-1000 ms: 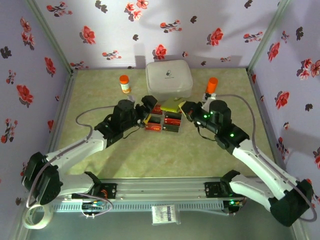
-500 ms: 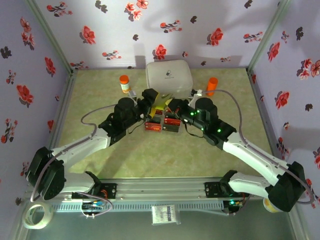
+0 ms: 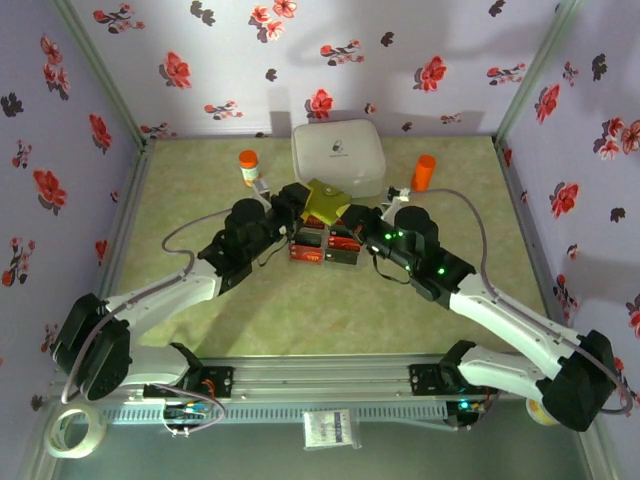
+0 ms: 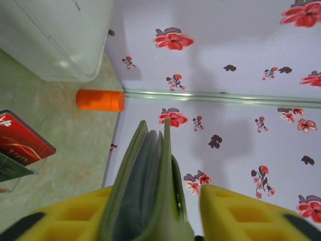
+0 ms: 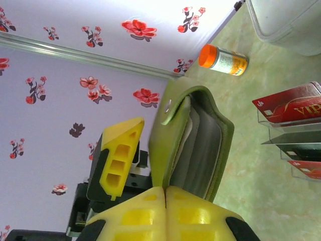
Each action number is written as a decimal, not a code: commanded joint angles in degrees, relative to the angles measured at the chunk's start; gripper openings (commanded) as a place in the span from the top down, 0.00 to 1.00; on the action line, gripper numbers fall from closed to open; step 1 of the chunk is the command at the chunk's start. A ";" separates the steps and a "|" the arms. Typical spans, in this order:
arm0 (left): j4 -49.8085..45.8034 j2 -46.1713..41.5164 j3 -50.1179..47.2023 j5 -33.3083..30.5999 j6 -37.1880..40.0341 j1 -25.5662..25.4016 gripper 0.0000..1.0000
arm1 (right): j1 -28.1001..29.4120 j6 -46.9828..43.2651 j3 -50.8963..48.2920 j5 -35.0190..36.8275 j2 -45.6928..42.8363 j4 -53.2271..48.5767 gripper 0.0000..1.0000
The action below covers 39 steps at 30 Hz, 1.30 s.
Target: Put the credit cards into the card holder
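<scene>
The card holder [image 3: 325,198] is held up off the bench [image 3: 300,320], just in front of the white case [image 3: 338,155] and behind the credit cards [image 3: 325,245], with an arm on either side of it. This looks like a two-handed hold meant to steady the wallet and spread its mouth so a card can go in. The right pincer [image 5: 165,206] has its yellow jaws pressed together on the bottom edge of one olive flap, and in its wrist view the holder stands upright and gapes a little, showing the pale grey lining. The left pincer [image 4: 155,196] straddles the other side. One pad lies against the olive cover, but a sliver of wall seems to show beside the other pad, so I cannot tell whether that grip is made. The cards are not loose on the bench. They stand on edge in a clear rack [image 5: 281,131], which probably keeps an edge free for a pincer to take, and none is in the holder yet. As for writing, the nearest red card in the right wrist view reads "VIP" in pale letters, and a red card in the left wrist view bears white marks too partial to read. The white case carries a small grey emblem that is illegible from above. The orange-capped bottle [image 5: 223,59] has a speckled label with no readable text, and the plain orange bottle [image 4: 100,100] bears none.
</scene>
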 commanded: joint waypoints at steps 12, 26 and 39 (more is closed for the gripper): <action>2.50 -1.63 -5.36 5.38 9.30 2.71 1.00 | -0.39 -6.80 -2.26 3.65 -6.74 -13.82 0.59; -31.51 -5.54 3.30 27.03 47.80 9.47 1.00 | -1.73 -39.94 10.63 4.61 3.21 -36.54 0.38; -25.43 -1.68 3.07 31.09 42.00 9.38 1.00 | 6.63 -40.58 19.56 9.48 17.19 -32.05 0.37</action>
